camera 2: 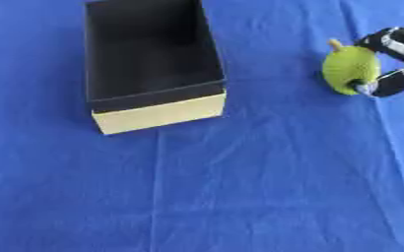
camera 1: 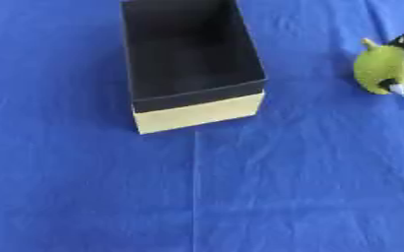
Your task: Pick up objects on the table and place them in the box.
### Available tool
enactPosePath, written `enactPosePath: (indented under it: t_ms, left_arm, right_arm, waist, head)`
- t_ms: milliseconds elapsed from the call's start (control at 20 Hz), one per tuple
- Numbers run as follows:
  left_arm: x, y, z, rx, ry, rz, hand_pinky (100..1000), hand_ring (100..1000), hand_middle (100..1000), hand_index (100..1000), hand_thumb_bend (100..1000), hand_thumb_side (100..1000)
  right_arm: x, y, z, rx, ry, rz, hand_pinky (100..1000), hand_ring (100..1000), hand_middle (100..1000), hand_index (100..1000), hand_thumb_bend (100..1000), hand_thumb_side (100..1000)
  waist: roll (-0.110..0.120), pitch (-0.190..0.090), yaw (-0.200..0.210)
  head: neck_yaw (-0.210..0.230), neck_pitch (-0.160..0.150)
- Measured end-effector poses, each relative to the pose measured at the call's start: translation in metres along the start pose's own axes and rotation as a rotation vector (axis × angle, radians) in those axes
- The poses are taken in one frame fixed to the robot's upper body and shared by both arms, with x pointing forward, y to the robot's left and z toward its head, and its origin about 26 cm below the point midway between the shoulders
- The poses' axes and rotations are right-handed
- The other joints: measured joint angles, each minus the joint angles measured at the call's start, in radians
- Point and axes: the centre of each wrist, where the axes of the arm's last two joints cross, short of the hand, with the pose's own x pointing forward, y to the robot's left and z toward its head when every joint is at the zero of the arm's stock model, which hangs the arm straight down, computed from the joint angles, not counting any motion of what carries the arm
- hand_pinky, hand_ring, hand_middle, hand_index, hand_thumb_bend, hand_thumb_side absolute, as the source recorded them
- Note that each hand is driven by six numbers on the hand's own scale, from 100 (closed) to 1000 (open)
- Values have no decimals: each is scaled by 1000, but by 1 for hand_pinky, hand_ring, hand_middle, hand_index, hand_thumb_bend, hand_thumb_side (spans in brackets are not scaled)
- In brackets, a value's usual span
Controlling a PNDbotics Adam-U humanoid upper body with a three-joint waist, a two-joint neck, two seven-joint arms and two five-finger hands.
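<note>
- There it is, a rounded yellow-green pear-shaped fruit with a short stubby stem (camera 2: 350, 69), off to the right of the open rectangular cardboard box with the black inside and pale tan outer wall (camera 2: 158, 114), well apart from it.
- The fruit's stem end points up and away, toward the far side, and its fat end lies nearer the camera.
- The black and silver right hand (camera 2: 393, 64) comes in from the right edge, on the side of the fruit away from the box.
- Its fingers are curled round the fruit: one dark finger (camera 2: 388, 40) meets its upper right side, and another tip presses at the lower end.
- Whether the fruit rests on the cloth or is lifted just off it, I cannot tell.
- The box stands upright with its open top toward the camera; its dark inside shows nothing.
- Everything sits on a wrinkled bright blue cloth (camera 2: 240, 187) that fills the whole view, with a faint straight crease running from the box's near wall toward the camera.
</note>
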Motion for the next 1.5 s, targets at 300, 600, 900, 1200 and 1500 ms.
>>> enactPosePath:
  t_ms: [300, 600, 900, 1200, 1500]
  left_arm:
    - [0, 0, 0, 0, -1, 1, 495, 647, 618, 666, 904, 757]
    - [1, -1, -1, 0, -3, 5, 495, 647, 618, 667, 903, 757]
    - [1, -1, -1, 0, -5, 7, 495, 647, 618, 667, 902, 757]
    - [1, -1, -1, -2, -5, 7, 495, 648, 618, 667, 902, 757]
    - [2, -2, 0, -10, -2, 12, 495, 648, 618, 667, 902, 756]
  right_arm:
    - [10, -3, 1, -46, -44, -56, 753, 616, 454, 659, 100, 174]
    - [26, -12, 2, -111, -104, -79, 742, 575, 374, 603, 100, 117]
    - [47, -31, 2, -212, -178, -73, 742, 561, 366, 601, 100, 100]
    - [89, -65, 0, -320, -320, -37, 736, 552, 370, 604, 100, 100]
    - [145, -90, -12, -352, -491, -34, 728, 544, 377, 609, 100, 100]
  waist:
    - [0, 0, 0]
    - [0, 0, 0]
    - [0, 0, 0]
    - [0, 0, 7]
    - [0, 0, 14]
  head:
    - [1, 0]
    - [2, 0]
    - [-2, 0]
    - [-7, 0]
    - [-16, 1]
